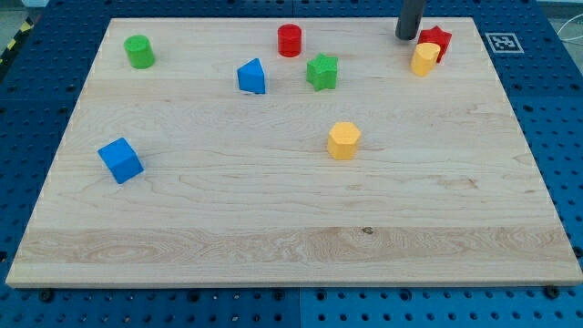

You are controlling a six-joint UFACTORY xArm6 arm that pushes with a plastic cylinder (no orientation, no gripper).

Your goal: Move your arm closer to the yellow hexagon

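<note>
My tip rests on the board, holding nothing. The yellow hexagon lies well apart, toward the view's bottom-left of the tip.

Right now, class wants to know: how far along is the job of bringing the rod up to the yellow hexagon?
Done: nothing visibly. In hand: my tip sits at the view's top right, just left of the red star and the other yellow block. Left: the yellow hexagon lies mid-board, below and to the left, with bare wooden board between, so the whole approach remains.
</note>
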